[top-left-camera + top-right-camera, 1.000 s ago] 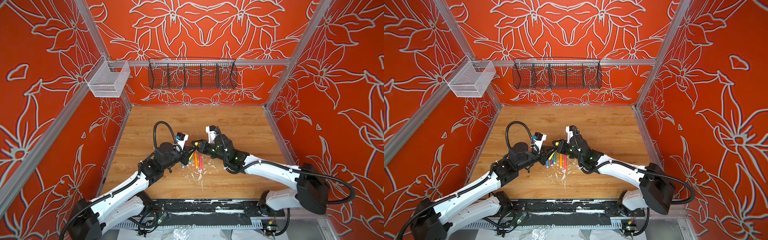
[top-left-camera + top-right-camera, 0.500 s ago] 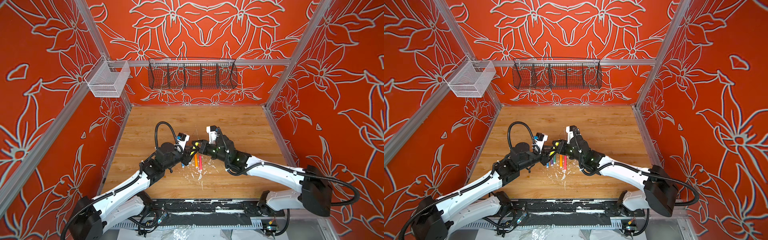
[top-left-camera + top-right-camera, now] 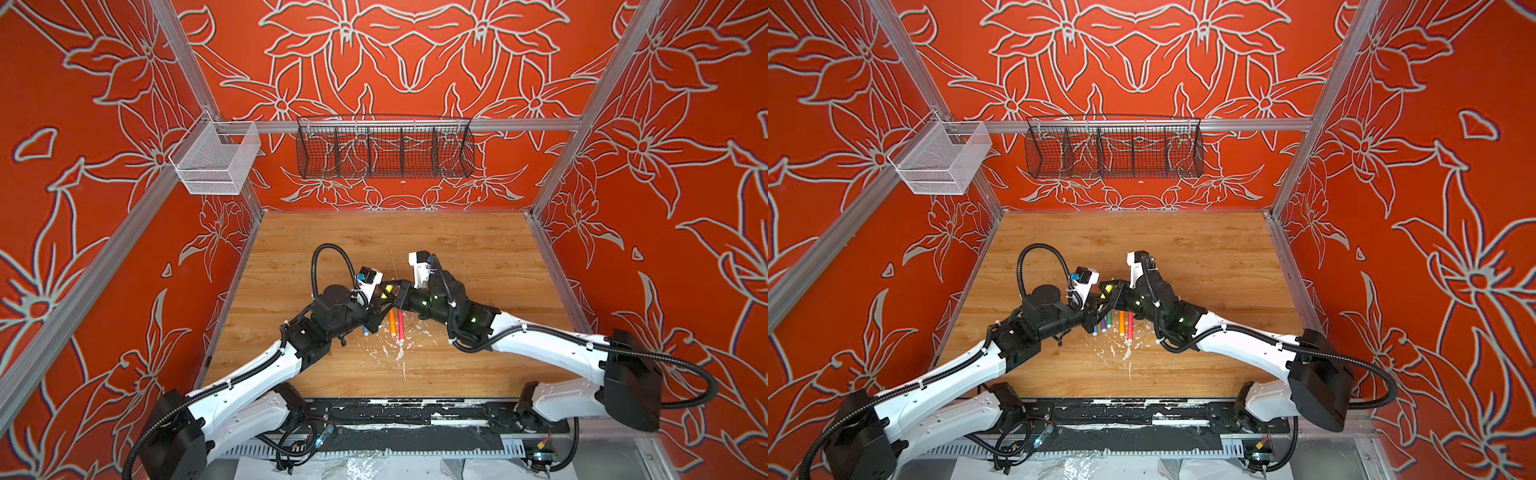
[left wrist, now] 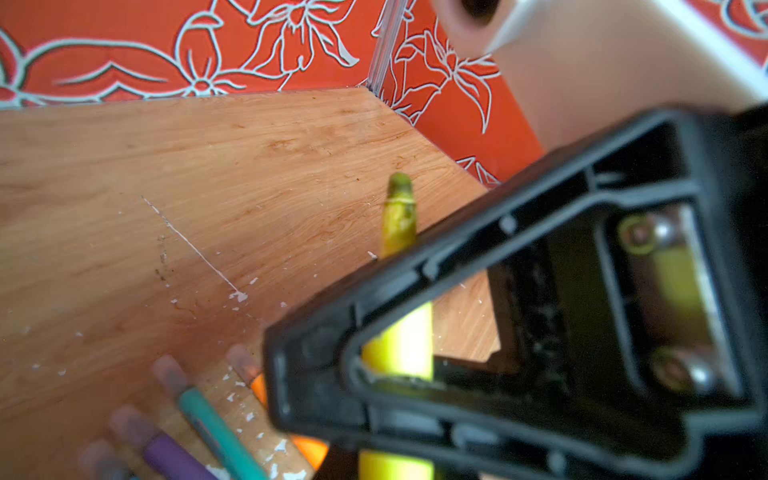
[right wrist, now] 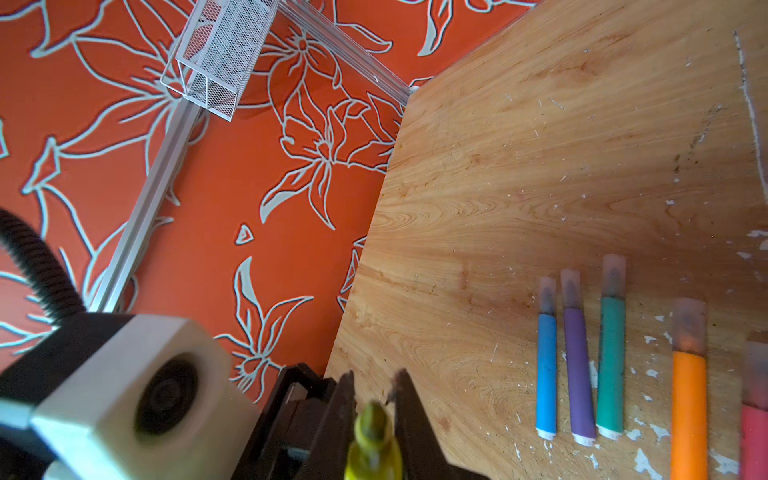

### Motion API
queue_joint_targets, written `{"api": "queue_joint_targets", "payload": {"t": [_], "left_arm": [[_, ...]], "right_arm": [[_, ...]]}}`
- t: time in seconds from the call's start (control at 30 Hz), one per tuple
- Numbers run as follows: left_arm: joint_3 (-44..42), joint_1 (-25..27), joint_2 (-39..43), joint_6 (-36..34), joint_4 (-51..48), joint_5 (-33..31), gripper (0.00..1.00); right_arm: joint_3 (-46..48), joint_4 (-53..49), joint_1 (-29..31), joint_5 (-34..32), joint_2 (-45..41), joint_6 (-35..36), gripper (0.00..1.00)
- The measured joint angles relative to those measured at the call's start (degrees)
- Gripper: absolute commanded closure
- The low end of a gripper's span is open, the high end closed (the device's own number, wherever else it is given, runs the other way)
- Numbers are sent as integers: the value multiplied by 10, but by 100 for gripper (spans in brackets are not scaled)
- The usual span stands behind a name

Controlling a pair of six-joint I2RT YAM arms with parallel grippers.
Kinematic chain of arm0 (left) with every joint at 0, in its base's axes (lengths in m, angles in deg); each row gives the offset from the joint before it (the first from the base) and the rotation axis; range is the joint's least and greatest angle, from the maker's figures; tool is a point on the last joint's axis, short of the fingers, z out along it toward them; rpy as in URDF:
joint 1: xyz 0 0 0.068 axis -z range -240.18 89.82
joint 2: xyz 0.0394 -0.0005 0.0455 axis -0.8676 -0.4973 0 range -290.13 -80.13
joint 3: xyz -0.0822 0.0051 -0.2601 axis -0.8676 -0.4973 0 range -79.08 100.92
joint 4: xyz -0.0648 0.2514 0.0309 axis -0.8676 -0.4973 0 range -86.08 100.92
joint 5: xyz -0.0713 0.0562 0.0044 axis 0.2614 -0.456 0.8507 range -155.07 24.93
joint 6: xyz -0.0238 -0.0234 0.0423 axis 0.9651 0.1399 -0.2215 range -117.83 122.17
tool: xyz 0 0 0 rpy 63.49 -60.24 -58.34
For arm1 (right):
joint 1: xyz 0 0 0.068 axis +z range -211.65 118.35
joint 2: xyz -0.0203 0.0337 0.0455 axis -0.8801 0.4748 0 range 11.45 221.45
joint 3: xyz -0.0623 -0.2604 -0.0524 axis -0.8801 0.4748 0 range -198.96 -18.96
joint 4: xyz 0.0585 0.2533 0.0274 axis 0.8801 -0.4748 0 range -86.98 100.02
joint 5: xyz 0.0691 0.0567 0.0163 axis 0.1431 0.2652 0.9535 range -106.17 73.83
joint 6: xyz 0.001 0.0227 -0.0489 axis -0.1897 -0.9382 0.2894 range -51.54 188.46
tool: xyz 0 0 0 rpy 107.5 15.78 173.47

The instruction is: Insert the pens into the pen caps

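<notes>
Wood tabletop [image 3: 457, 249]: five coloured pens [image 5: 611, 361] lie in a row, clear caps [image 5: 613, 276] on their tips. Yellow pen [image 4: 397, 345] is held up beside them, left gripper [image 3: 1098, 309] and right gripper [image 5: 374, 382] both clamped on it. White mesh basket [image 3: 214, 160] and black wire basket [image 3: 384, 151] hang on the walls.

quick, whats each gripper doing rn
left gripper: closed on the yellow pen
right gripper: closed on the yellow pen

Both arms stretched inward, wrists tilted down, left tool [image 3: 1099, 310] and right tool [image 3: 1114, 295] closed, tips close together.
</notes>
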Motion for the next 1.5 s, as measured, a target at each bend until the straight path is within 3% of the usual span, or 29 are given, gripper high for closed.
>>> {"api": "queue_joint_targets", "payload": {"t": [0.07,0.13,0.23,0.43,0.57,0.67,0.87,1.5], "left_arm": [[0,0,0,3,0,-2,100],[0,-1,0,4,-1,-7,100],[0,-6,-1,10,-5,-18,100],[0,-42,-22,38,-5,-29,100],[0,-45,-37,47,-14,-61,100],[0,-46,-36,49,-18,-80,100],[-5,-46,-5,50,-18,-104,100],[-5,-46,7,50,-18,-110,100]], "right_arm": [[0,1,0,-1,1,0,76],[0,-2,0,-2,2,2,63],[0,-26,1,-13,-5,19,56],[0,-188,-9,-94,-86,76,55],[12,-295,-45,-151,-126,87,55],[57,-333,-78,-159,-140,87,56],[136,-369,-135,-143,-112,75,53],[139,-307,-184,-131,32,60,44]]}}
